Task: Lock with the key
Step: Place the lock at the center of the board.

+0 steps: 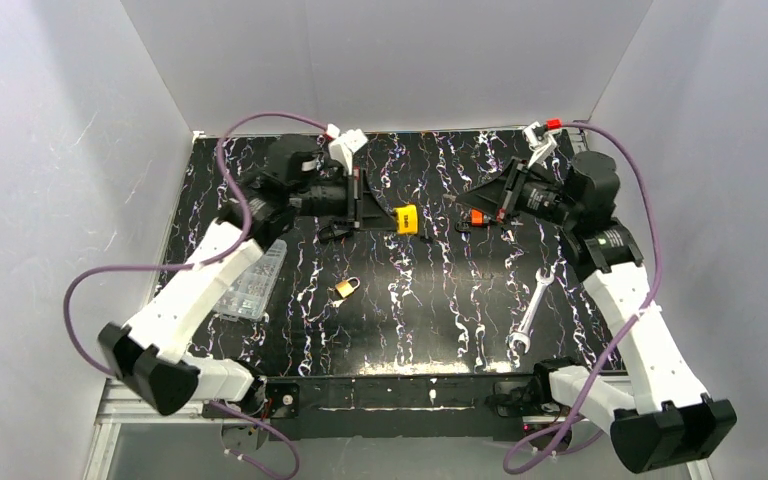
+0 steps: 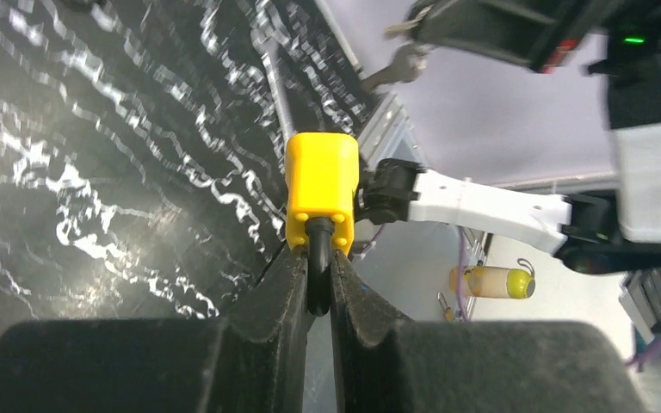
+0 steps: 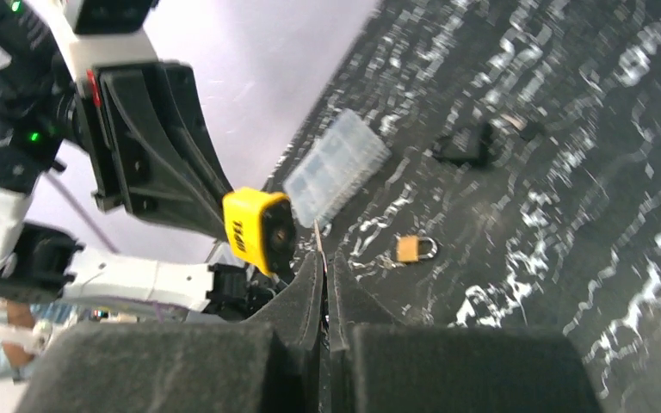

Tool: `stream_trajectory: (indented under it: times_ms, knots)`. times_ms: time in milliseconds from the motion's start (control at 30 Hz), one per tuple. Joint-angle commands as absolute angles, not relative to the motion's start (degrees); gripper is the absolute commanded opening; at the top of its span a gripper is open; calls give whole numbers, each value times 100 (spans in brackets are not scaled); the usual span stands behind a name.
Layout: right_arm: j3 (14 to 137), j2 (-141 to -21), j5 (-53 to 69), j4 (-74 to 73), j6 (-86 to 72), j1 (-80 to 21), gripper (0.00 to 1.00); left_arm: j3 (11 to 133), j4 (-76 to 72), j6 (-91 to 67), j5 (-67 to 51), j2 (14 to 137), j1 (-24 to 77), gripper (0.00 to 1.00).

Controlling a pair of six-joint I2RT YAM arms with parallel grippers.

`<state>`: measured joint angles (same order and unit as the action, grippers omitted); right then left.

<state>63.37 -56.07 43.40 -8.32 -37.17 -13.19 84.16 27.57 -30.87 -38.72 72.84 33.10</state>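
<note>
A yellow padlock (image 1: 406, 218) hangs above the mat's far middle. My left gripper (image 1: 375, 215) is shut on its black shackle (image 2: 318, 267), and the lock's yellow body (image 2: 321, 185) sticks out past the fingertips. My right gripper (image 1: 475, 215) faces it from the right, shut on a thin key (image 3: 318, 237); only the blade's edge shows between the pads. In the right wrist view the lock's keyhole face (image 3: 281, 232) sits just left of the key tip, a small gap apart. The left wrist view shows the key (image 2: 400, 67) at the top, blurred.
A small brass padlock (image 1: 346, 289) lies on the black marbled mat (image 1: 430, 320) in front of the held lock. A clear plastic box (image 1: 252, 280) rests under the left arm. A silver wrench (image 1: 527, 312) lies at the front right. A small black part (image 1: 335, 232) sits below the left gripper.
</note>
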Motion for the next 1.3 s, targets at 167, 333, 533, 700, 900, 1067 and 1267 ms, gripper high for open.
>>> stream_trajectory:
  times_ms: [167,333,533,700,900,1067,1267]
  knots:
    - [5828,-6864,2386,-1631,-3578,-1963,1,7134,1292,-3983,-3887,9192,3398,0]
    - [5873,-8530,2237,-1192,-3793,-2248,1,7098,645,-4197,-3924,10774,3411,0]
    - [5899,-9203,2083,-1142,-3820,-2321,1,7251,670,-4243,-3485,11465,3084,0]
    - [5968,-9466,2027,-1106,-3834,-2331,1,7667,879,-4194,-3248,11778,2839,0]
    - [6541,-10058,1902,-1324,-3752,-2329,1,8421,1280,-4088,-3214,12300,2638,0]
    - [6939,-10349,1691,-1424,-3780,-2313,1,8731,1694,-3936,-3110,12477,2487,11]
    - [7339,-10747,1845,-1424,-3911,-2303,1,8845,2025,-3738,-2927,12466,2465,56]
